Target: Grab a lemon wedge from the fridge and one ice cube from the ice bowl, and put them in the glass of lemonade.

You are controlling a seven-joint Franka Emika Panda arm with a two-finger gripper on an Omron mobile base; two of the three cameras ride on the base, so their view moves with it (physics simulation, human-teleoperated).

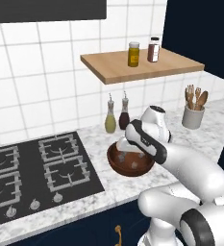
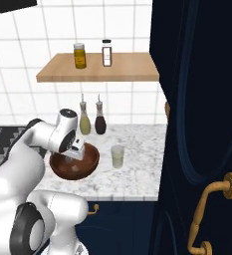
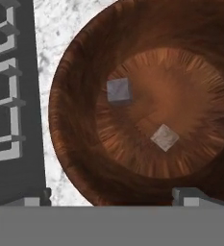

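I have the claw (image 3: pixel 113 194) spread open over the ice bowl (image 3: pixel 75 86), two ice cubes (image 3: pixel 118 90) lying apart inside.

Glossy dark-brown ice bowl (image 3: pixel 75 120) with streaked grain, pale grey ice cubes (image 3: pixel 165 137), white-and-grey mottled marble counter (image 3: pixel 60 29).

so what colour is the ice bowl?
Dark glossy brown, wood-grained; the ice bowl shows best in the hand view.

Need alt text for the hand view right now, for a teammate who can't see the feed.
Looking straight down into the ice bowl, two pale ice cubes lie apart on its floor: one upper left, one nearer centre. The open gripper hovers above; marble counter and stove sit left.
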